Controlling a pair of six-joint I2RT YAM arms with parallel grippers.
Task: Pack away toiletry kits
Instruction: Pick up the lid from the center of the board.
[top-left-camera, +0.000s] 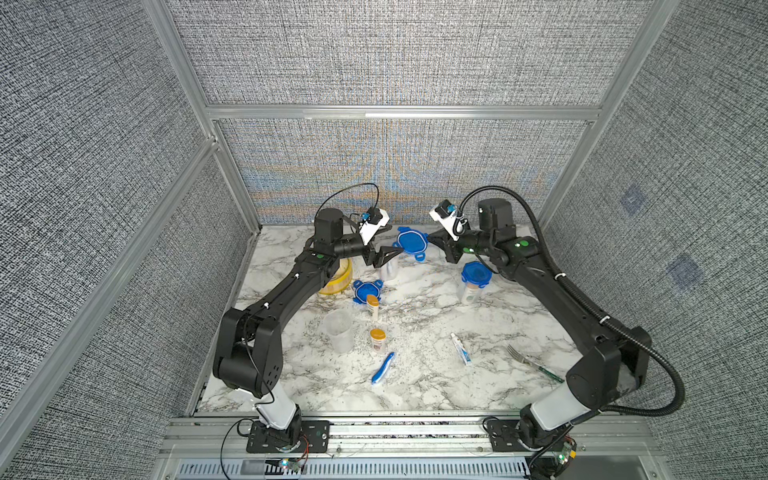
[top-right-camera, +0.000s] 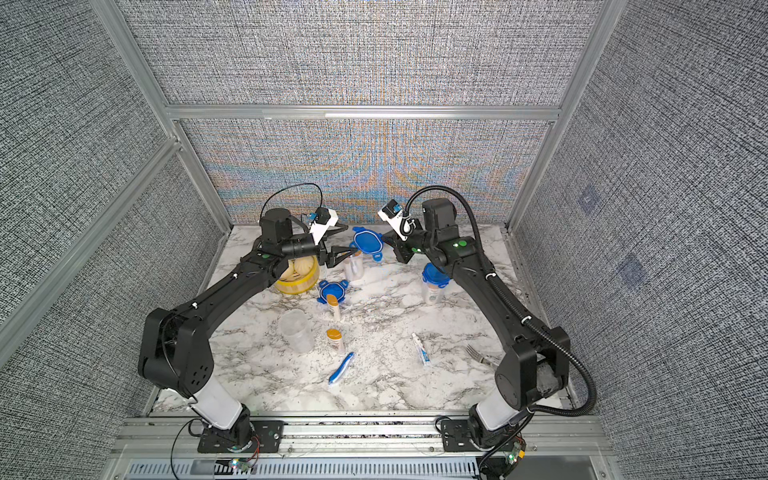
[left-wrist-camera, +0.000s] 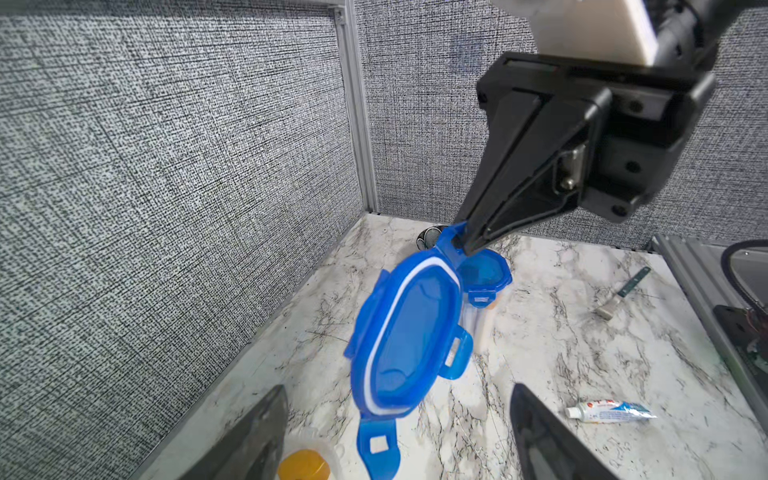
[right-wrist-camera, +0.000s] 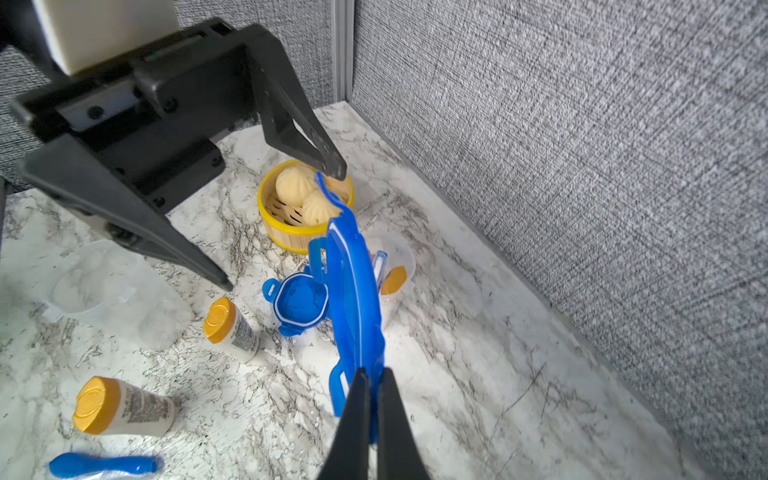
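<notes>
My right gripper is shut on one tab of a blue clip lid, holding it in the air at the back of the table. My left gripper stands open around the lid's opposite tab, and the lid hangs between its fingers. Below the lid stands a clear jar holding an orange-capped bottle and a toothbrush. A packed jar with its lid on stands to the right. An empty jar, a second blue lid, two bottles, a toothbrush and a toothpaste tube are on the table.
A yellow steamer with buns stands at the back left, partly under my left arm. A fork lies near my right arm. A dark patterned bowl sits in the back right corner. Grey panels wall in three sides.
</notes>
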